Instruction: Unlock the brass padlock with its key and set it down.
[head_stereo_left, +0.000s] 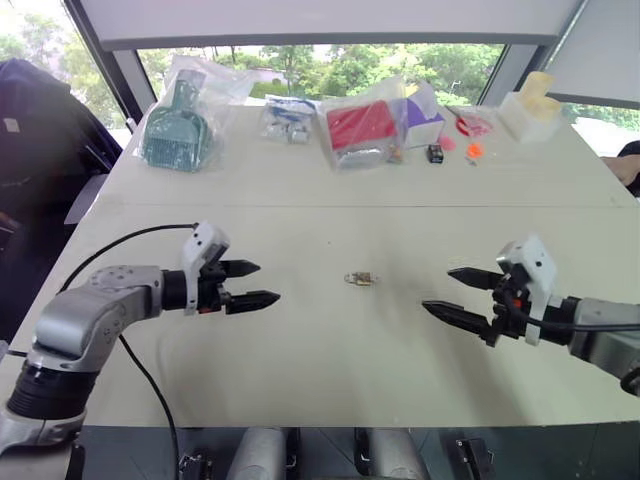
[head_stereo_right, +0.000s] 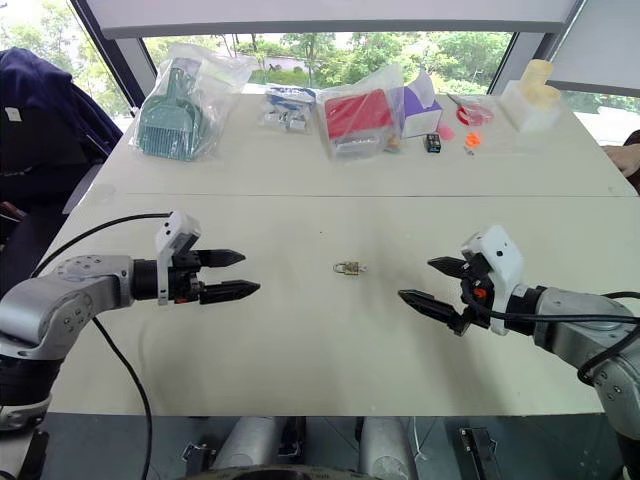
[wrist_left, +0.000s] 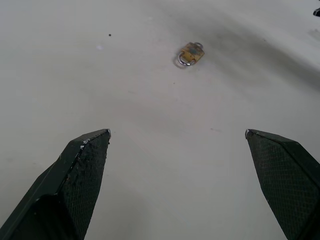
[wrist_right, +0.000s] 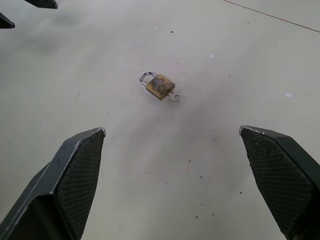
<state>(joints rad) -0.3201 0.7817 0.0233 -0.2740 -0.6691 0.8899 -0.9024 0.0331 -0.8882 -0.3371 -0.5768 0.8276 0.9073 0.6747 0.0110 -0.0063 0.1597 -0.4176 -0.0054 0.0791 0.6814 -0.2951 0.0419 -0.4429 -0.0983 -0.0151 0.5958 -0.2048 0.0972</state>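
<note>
The brass padlock (head_stereo_left: 360, 278) lies on its side on the white table (head_stereo_left: 330, 370), between my two grippers and touched by neither. Its silvery shackle looks closed in the right wrist view. The key (wrist_right: 174, 97) sticks out of the end of the padlock (wrist_right: 160, 86) opposite the shackle. My left gripper (head_stereo_left: 268, 281) hovers to the padlock's left, open and empty, pointing toward it. My right gripper (head_stereo_left: 436, 288) hovers to its right, also open and empty. The left wrist view shows the padlock (wrist_left: 190, 53) well beyond the spread fingers.
Along the table's far side stand a bagged teal object (head_stereo_left: 178, 130), a small clear bag (head_stereo_left: 290, 118), a bagged red item (head_stereo_left: 360, 128), a purple box (head_stereo_left: 425, 118), small pink and orange bits (head_stereo_left: 470, 140) and a pale block (head_stereo_left: 530, 110). A person's hand (head_stereo_right: 625, 158) rests at the right edge.
</note>
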